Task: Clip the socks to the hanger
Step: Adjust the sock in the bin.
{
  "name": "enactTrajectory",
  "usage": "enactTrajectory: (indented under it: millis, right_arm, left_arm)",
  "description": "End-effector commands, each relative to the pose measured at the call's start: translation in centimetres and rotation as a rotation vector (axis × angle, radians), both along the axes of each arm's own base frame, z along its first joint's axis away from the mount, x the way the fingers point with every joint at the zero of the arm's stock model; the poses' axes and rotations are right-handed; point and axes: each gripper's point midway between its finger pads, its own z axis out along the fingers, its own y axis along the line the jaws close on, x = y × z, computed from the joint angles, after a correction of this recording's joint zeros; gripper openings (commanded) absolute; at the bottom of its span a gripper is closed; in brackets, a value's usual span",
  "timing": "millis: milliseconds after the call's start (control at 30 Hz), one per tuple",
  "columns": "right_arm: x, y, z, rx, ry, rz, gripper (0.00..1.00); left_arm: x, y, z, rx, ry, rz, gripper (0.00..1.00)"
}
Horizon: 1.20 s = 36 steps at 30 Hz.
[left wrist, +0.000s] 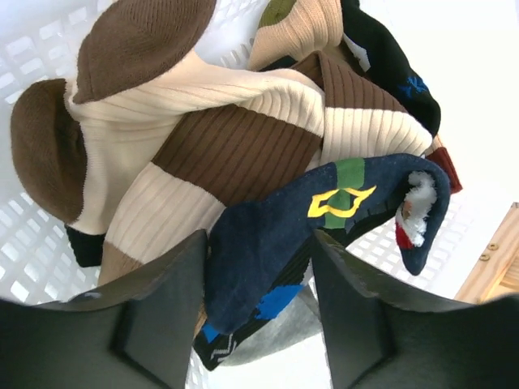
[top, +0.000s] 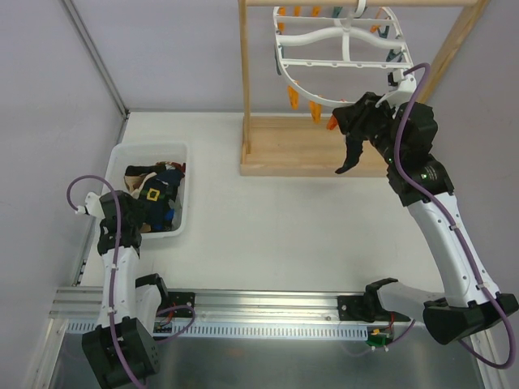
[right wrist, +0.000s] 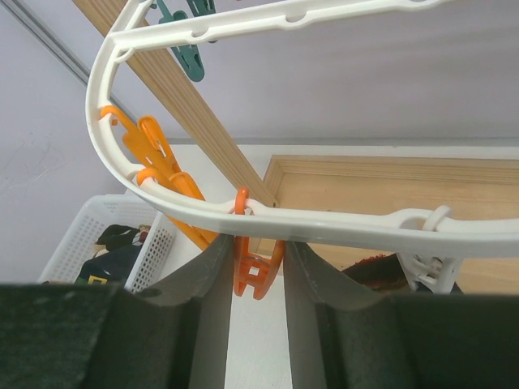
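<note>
Top view: white table (top: 268,235), plain grey walls (top: 162,49), socks (top: 154,194) heaped in the white basket (top: 186,190), hanger (top: 340,44) up on the wooden stand (top: 300,150). Left wrist: left gripper (left wrist: 259,239) jaws apart either side of a navy sock (left wrist: 324,194). Right wrist: right gripper (right wrist: 258,243) clamped on an orange peg (right wrist: 255,275) on the hanger's rim.

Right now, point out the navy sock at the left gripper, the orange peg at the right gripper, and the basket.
navy sock (left wrist: 268,235): left wrist view, blue body below the yellow mark.
orange peg (right wrist: 243,267): right wrist view, its left leg.
basket (top: 150,147): top view, far rim.
</note>
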Motion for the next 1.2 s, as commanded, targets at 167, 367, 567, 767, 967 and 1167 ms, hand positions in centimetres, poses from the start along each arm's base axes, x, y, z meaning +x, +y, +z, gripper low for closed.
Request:
enactTrajectory:
  millis: [167,367,567,767,967,1167]
  right_arm:
    - [0.6,0.3,1.1,0.000,-0.042,0.015,0.01]
    - [0.7,0.2,1.1,0.000,-0.042,0.009,0.01]
    - [0.5,0.2,1.4,0.007,-0.044,0.010,0.01]
    - [0.2,0.1,1.5,0.014,-0.046,0.010,0.01]
    - [0.0,0.2,1.5,0.026,-0.042,0.014,0.01]
    - [-0.1,0.4,1.4,0.032,-0.038,0.026,0.01]
  left_arm:
    - [1.4,1.4,0.4,0.016,-0.077,0.059,0.23]
    - [2.3,1.7,4.6,0.116,-0.154,-0.001,0.00]
    - [2.5,1.0,13.0,0.281,-0.292,-0.125,0.00]
    - [3.1,-4.6,19.4,0.265,-0.433,-0.446,0.00]
    - [2.1,-7.6,24.7,0.309,-0.508,-0.618,0.00]
    - [1.0,-2.3,24.6,0.492,-0.325,-0.393,0.00]
